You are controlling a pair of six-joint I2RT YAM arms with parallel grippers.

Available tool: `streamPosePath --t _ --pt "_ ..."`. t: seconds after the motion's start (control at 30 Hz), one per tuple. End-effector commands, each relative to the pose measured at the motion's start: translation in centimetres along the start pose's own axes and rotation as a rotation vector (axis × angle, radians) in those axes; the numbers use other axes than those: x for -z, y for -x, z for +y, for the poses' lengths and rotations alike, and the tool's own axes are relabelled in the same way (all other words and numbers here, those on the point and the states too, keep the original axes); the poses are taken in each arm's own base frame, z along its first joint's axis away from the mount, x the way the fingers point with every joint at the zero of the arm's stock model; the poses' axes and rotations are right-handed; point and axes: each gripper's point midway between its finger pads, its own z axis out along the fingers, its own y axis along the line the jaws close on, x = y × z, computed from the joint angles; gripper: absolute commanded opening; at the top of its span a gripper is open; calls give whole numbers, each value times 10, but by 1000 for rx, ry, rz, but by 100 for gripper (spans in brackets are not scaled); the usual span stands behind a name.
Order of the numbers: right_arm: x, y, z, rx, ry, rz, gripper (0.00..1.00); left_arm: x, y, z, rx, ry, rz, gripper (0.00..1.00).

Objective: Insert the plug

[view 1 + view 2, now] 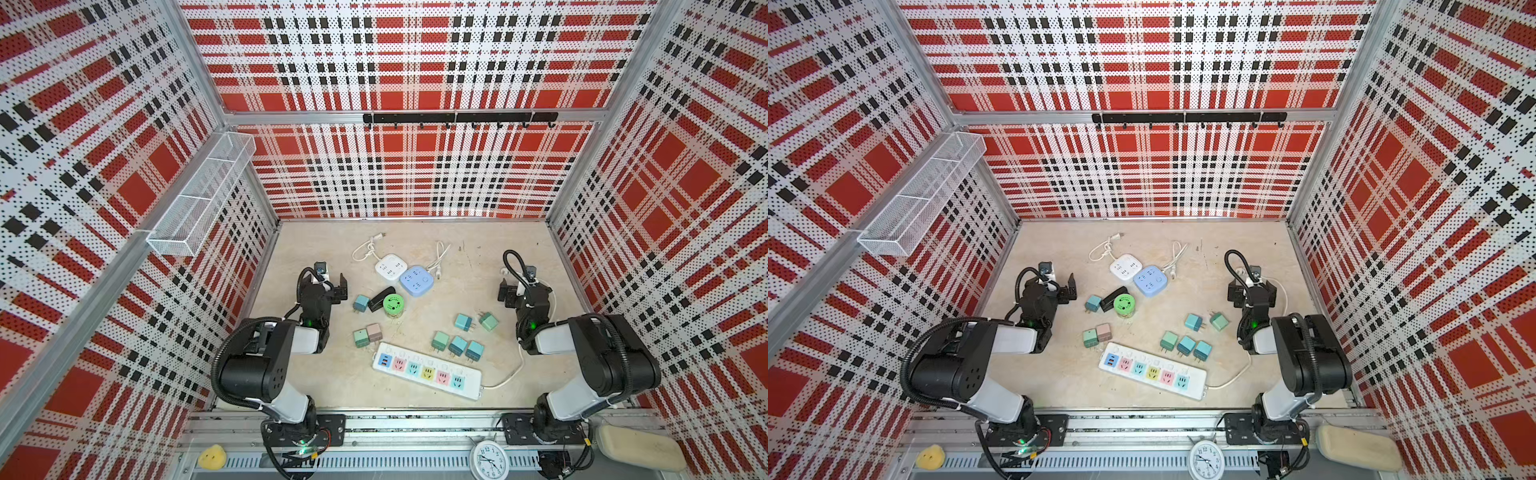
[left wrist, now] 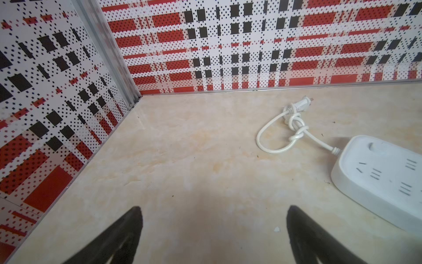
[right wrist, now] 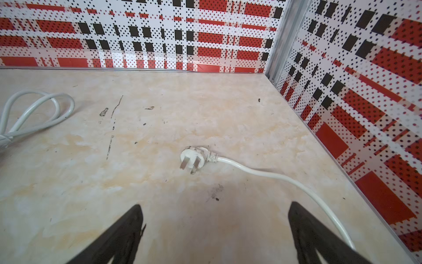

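Both claws spread wide, nothing in them: L gripper [image 2: 213, 208] at 9 o'clock of the table [image 1: 332, 382], R gripper [image 3: 214, 206] at 3. I count 8 cube plugs [image 1: 458, 345], all loose on the top: 5 at 4 o'clock, 3 at 8. 1 long strip [image 1: 428, 371] at 6. At 12, 2 hubs: white hub [image 1: 390, 267], blue hub [image 1: 417, 280]. 1 green round socket [image 1: 392, 304] near ctr.

The left gripper [image 2: 214, 207] hangs with its two black fingers spread wide over bare marbled tabletop [image 2: 182, 148], nothing between them. Off to one side lies a white socket block [image 2: 383, 180], its knotted cord [image 2: 296, 131] looping to a plug [image 2: 301, 104] near the plaid wall [image 2: 228, 45].
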Motion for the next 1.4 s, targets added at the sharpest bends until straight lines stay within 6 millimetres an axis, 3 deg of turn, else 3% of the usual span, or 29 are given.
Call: streamPosePath --t 0.0,0.9,1.0,1.1,1.23,1.33,1.37 --pt "-2 18 2 -9 14 -56 100 0 1 2 14 2 -2 99" --pt "-1 19 2 -11 15 -60 100 0 1 2 15 2 -2 99" --pt "7 29 2 -5 28 -85 100 2 1 -1 7 -2 -6 99" --pt "18 42 -2 -5 18 -91 100 16 9 -2 -27 49 -70 99" --pt "33 58 -10 -3 -88 -97 100 49 39 -9 -85 81 -161 99" --pt "40 67 -3 -54 -36 -63 100 61 54 -1 -58 152 -151 99" --pt "44 71 0 -95 -14 -50 100 65 59 -10 -40 123 -149 99"
